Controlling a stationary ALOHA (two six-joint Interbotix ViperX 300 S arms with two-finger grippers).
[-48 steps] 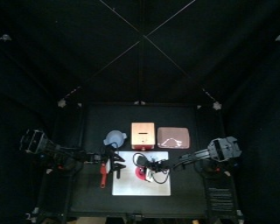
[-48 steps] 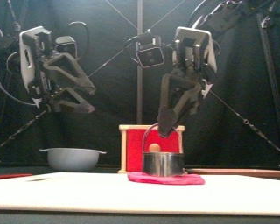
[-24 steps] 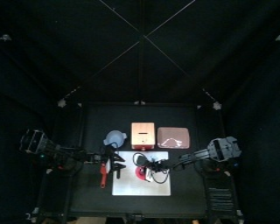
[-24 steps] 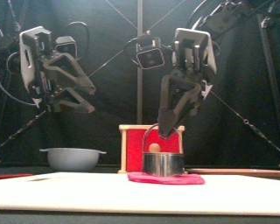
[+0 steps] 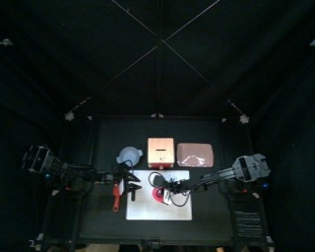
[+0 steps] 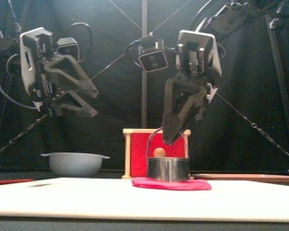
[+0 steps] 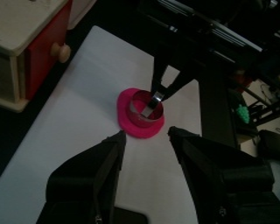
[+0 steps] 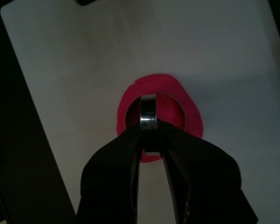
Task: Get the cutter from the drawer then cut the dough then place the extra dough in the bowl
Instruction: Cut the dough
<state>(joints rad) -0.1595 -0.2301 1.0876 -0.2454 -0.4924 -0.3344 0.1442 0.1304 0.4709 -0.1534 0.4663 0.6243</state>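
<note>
Your right gripper (image 8: 149, 136) is pinched on the flat metal handle of the cutter (image 6: 169, 168), with the arm coming down steeply from above. The cutter stands upright on the dough (image 6: 172, 183), a flat pink disc lying on the cutting board (image 6: 62, 194), a little right of the board's middle. From the right wrist, the metal ring sits inside the dough's outline, with pink showing all round it.

Your left gripper (image 7: 146, 144) hangs above the left part of the board with its jaws spread and nothing between them. It is apart from the cutter and points toward it.

The white board is bare on every side of the dough, with the widest bare stretch on the left. Beyond its far edge stand three things in a row: the bowl (image 5: 129, 155) on the left, the wooden box (image 5: 161, 150) with its red drawer front directly behind the cutter, and the pink tray (image 5: 195, 154) on the right. A long red thing (image 5: 117, 196) lies on the table just left of the board; it is too small to identify.
</note>
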